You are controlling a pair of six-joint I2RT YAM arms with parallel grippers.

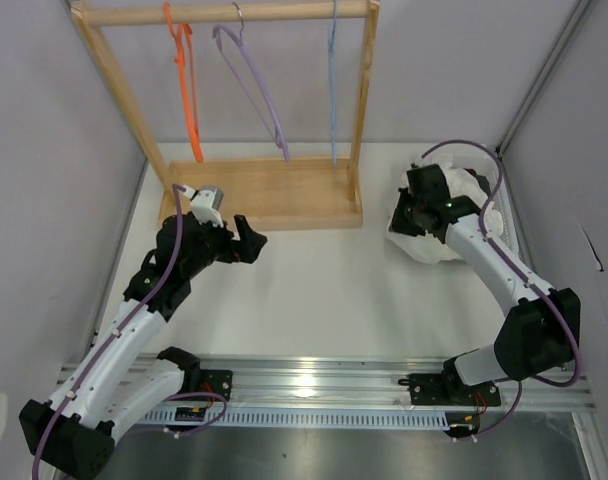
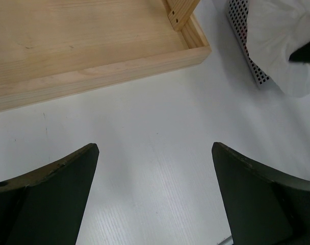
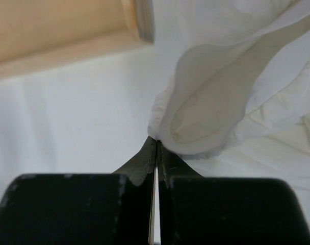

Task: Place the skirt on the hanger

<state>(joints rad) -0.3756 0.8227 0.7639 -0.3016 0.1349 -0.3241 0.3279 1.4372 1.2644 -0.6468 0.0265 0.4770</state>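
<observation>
The white ruffled skirt (image 1: 431, 247) lies bunched at the right of the table. It also shows in the right wrist view (image 3: 211, 102) and at the top right of the left wrist view (image 2: 282, 41). My right gripper (image 1: 412, 215) is shut on the skirt's edge; its jaws (image 3: 157, 140) pinch a fold of the fabric at their tips. The orange hanger (image 1: 187, 90) hangs at the left end of the wooden rail. My left gripper (image 1: 252, 240) is open and empty above the bare table (image 2: 155, 148), near the rack's base.
A wooden rack with a tray base (image 1: 284, 190) stands at the back; its corner shows in the left wrist view (image 2: 193, 48). A lilac hanger (image 1: 254, 90) and a pale blue hanger (image 1: 332, 90) hang on it. A perforated white container (image 2: 247, 48) sits under the skirt.
</observation>
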